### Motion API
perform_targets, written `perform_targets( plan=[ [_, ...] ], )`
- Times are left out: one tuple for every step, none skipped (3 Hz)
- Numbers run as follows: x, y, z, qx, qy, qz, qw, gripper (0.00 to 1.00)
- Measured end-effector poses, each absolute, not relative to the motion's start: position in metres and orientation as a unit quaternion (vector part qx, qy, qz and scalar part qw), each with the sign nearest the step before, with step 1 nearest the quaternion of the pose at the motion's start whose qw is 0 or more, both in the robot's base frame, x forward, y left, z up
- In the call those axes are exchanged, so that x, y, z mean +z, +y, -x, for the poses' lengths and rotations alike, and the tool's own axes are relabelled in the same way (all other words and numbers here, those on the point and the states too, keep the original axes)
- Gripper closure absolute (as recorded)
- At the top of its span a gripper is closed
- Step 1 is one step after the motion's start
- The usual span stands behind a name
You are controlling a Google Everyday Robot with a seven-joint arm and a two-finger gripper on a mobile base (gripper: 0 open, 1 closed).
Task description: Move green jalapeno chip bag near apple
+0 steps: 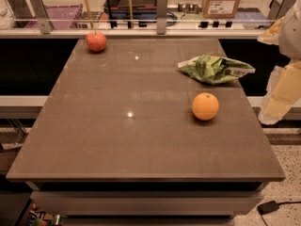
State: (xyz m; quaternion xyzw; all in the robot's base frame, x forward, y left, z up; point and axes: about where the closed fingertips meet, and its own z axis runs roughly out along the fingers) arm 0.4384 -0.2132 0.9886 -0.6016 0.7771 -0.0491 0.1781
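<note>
I see the crumpled, shiny light-green foil chip bag (216, 68) lying flat near the right edge of the counter (141, 145), toward the back, its white end with a barcode patch pointing right. The small round red apple (96, 41) sits upright at the back left corner, well apart from the bag. My gripper (277, 98) hangs off the counter's right side, just beyond the bag and touching nothing.

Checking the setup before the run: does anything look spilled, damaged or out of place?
Nothing spilled or broken. The green jalapeno chip bag is crumpled, lying near the right edge of the table, far from the apple at the far-left corner. The orange sits in front of the bag. The gripper hangs beyond the right edge.
</note>
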Motion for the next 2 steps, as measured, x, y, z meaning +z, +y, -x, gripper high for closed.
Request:
perform_targets(
  plan=[
    [0.9889, -0.2132, -0.4387, -0.050, 0.777, 0.601, 0.179, 0.00],
    [0.9927, -0.2149, -0.4481, -0.059, 0.778, 0.598, 0.185, 0.00]
  ],
)
